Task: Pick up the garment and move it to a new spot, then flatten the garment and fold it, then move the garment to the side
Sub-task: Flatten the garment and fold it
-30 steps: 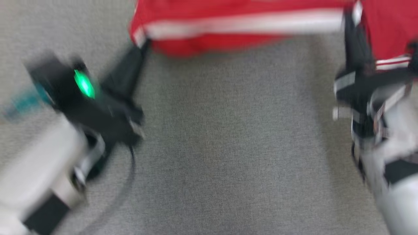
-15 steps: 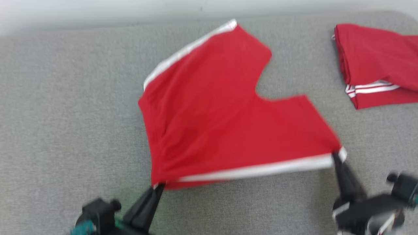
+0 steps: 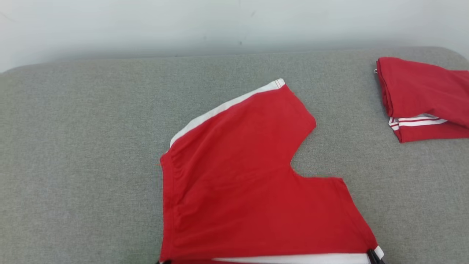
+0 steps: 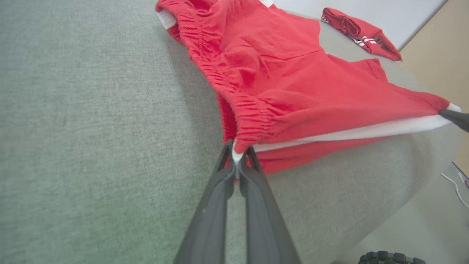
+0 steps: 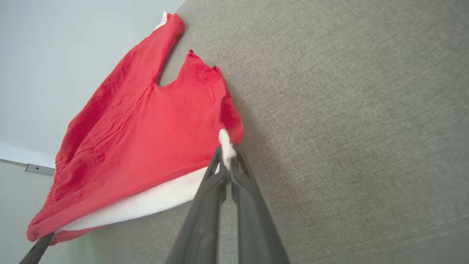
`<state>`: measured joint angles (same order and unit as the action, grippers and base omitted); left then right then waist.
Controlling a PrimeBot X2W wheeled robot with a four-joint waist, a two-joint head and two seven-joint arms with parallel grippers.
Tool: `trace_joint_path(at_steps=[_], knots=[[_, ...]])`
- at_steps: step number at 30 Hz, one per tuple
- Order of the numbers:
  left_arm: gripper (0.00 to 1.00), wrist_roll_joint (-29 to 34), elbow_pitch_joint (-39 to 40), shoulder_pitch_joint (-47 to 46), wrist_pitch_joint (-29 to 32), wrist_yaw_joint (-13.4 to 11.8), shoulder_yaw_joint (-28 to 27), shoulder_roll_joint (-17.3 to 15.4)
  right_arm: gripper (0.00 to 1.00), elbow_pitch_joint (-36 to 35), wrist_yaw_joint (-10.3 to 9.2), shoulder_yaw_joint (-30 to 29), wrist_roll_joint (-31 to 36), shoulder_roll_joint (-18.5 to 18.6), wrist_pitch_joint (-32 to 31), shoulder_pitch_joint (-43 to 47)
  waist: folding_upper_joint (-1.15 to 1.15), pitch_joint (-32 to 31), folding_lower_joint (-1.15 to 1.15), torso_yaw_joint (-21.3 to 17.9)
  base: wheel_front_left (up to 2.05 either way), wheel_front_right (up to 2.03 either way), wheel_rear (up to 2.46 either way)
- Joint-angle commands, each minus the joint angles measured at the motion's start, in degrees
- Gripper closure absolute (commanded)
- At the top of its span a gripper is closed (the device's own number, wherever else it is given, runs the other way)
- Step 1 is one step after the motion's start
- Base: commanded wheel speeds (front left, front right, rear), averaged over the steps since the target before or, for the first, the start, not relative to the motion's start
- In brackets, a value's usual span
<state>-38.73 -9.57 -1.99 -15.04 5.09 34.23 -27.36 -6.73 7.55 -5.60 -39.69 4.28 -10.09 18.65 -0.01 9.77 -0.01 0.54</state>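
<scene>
A: Status? Where's the garment relative to the arms?

B: Big to small. The grey woven-fabric pad takes most of the head frame, with a pale wall along the top. On it are the red knit-fabric shorts with a white side stripe, spread from centre down to the bottom edge. A folded red garment with white stripes sits upper right, well apart from the shorts.

A: Grippers?

B: My left gripper is pressed together, pinching the elastic-waist corner of the stripe edge. My right gripper is the same, pinching the leg-hem corner. In the head frame their dark tips show at the bottom edge, centre-left and right.

A: Key geometry?

B: The stripe edge is the long axis. It runs left-right across the bottom of the head frame, stretched between my two grips. The left wrist view shows it raised a little off the pad. The body of the shorts lies ahead of the fingers, up the frame, and the free leg points to upper centre. Neither arm is nearer, since each has one end.

A: Obstructions?

B: Nothing blocking, I'd say. I judge the fold goes forward over the body, and the folded piece is off that line. The pad's rounded rim is near the grips, so I'd watch for droop.
</scene>
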Motion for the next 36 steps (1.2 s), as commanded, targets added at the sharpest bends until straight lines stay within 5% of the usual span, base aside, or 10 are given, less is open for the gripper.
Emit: trace_joint_path(at_steps=[1, 11, 19, 36], knots=[[1.0, 1.4, -0.9, 2.2, -0.2, 0.1, -0.6, 0.0, 1.0, -0.8, -0.16, -0.6, -0.1, -0.6, -0.4, 1.6, 0.01, -0.7, 0.01, 0.4, 0.0, 0.0, 0.0], [1.0, 4.9, 1.8, 3.0, -0.2, 1.3, -4.3, 3.8, 1.0, -3.9, -0.16, -2.0, -2.3, -1.4, -0.6, -0.7, 0.01, -1.2, 0.01, 2.3, 0.0, 0.0, 0.0], [1.0, 9.8, 5.5, -0.6, -0.2, 2.2, -6.2, 7.0, 1.0, -3.0, -0.16, -4.5, -1.8, -1.2, -4.3, -11.1, 0.01, 0.1, 0.01, 4.8, 0.0, 0.0, 0.0], [1.0, 5.2, -3.4, -21.7, -0.2, 2.4, -4.8, 9.8, 1.0, 20.2, -0.15, -0.2, 6.0, 5.4, -8.4, -48.0, 0.01, 7.1, 0.01, 8.2, 0.0, 0.0, 0.0]])
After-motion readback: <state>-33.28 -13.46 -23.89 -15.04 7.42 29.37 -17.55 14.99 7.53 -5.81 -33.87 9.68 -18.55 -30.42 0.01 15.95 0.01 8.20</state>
